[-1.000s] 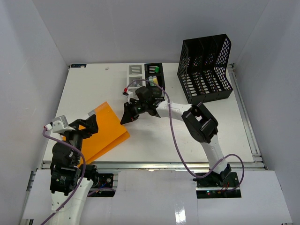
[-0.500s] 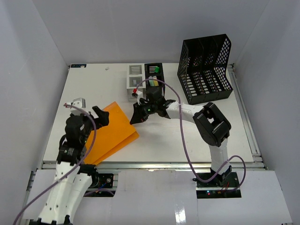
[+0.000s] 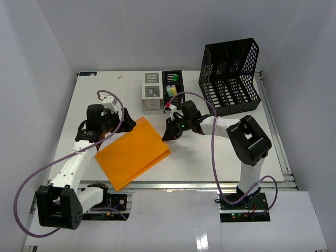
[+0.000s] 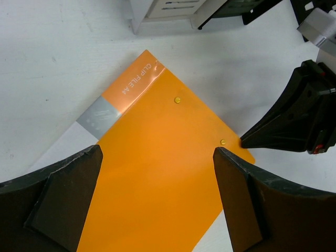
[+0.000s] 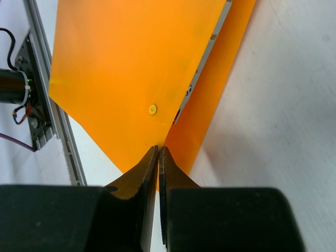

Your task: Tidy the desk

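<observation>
An orange clip file (image 3: 134,152) lies flat on the white desk (image 3: 105,89), left of middle and near the front. My right gripper (image 3: 169,137) is shut on the file's right corner. In the right wrist view its jaws (image 5: 158,149) pinch the orange file (image 5: 131,63) by the edge, over the desk (image 5: 283,105). My left gripper (image 3: 122,126) hangs open over the file's far left part. In the left wrist view the left gripper (image 4: 157,155) spans the orange cover (image 4: 168,121) with nothing between its fingers.
A black mesh file rack (image 3: 230,76) stands at the back right. A black organizer with coloured items (image 3: 172,84) and a small grey drawer box (image 3: 151,92) stand at the back middle. A metal rail (image 3: 173,184) runs along the front edge. White walls enclose the desk.
My right gripper has pulled the orange file to the right across the desk. The left arm has swung from the near left corner up and right, over the file, staying open.
</observation>
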`<state>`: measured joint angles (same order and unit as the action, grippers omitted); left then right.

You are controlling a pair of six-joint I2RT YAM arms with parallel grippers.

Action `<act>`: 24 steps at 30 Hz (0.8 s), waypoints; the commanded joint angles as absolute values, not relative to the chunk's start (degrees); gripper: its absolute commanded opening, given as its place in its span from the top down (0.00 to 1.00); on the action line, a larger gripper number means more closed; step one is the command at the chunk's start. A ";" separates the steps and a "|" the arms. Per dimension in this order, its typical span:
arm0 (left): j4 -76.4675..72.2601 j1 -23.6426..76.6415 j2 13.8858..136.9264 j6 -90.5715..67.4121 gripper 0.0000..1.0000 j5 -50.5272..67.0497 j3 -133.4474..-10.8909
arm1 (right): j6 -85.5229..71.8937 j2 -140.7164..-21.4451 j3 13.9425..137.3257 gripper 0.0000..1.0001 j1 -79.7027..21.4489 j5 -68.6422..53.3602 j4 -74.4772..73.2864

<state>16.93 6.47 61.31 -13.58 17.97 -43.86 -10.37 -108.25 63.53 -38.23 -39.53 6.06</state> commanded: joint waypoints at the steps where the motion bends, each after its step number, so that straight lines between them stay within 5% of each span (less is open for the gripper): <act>1: 13.86 5.01 61.31 -6.49 0.02 24.08 -44.62 | -6.65 -106.69 63.10 0.92 -36.66 -41.79 6.86; 24: 11.34 4.92 56.61 -3.52 0.02 19.78 -37.97 | -1.84 -113.89 64.76 0.92 -29.44 -52.81 4.75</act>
<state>11.97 5.19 59.01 -4.30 19.73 -38.81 -3.80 -112.27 62.78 -29.79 -48.61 4.80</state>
